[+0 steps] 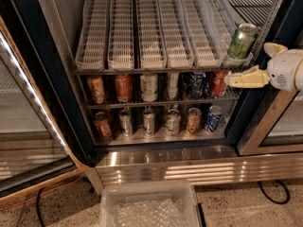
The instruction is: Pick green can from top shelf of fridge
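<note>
My gripper [250, 64] hangs just right of the green can [242, 40] and a little lower, at the open front of the fridge [165, 162]. Its two pale fingers are spread wide with nothing held between them. The longer finger [246, 79] reaches leftward and passes under the green can, while the shorter one sits just to the can's right, about level with its lower half. Neither touches it, as far as I can see.

The green can stands at the front right end of the top shelf [123, 37], leaning slightly, silver top up. The white ribbed lane trays [166, 32] stretch away to its left and behind it. Below the green can run two rows of cans [151, 103] on narrower wire racks — orange, red, silver, blue. Lower down and left of the green can, on the floor in front of the steel base, sits a clear plastic bin [106, 207].
</note>
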{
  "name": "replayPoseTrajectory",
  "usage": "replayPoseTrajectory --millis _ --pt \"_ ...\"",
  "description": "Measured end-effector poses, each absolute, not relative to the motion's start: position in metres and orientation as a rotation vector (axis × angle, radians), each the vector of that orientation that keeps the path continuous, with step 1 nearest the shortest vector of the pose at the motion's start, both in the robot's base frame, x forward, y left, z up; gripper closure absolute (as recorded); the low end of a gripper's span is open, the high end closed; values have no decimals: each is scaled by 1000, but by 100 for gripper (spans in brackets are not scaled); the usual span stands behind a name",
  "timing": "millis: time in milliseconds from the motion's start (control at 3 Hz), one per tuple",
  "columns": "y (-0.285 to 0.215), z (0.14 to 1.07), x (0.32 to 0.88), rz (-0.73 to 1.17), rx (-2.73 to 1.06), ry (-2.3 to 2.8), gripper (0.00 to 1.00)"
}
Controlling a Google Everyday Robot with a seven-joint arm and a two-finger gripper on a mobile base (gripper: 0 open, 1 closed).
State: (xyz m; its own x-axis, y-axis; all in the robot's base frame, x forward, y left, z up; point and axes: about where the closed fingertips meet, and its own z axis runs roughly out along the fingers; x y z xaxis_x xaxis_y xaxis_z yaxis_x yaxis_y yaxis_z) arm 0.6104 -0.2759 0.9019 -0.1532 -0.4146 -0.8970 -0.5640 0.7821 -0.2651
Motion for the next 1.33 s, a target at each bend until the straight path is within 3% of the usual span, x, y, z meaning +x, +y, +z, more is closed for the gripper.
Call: replayPoseTrajectory --millis 333,1333 --pt "-276 901 615 153 -730 1758 20" --pt "-275 901 615 153 -729 1758 34"
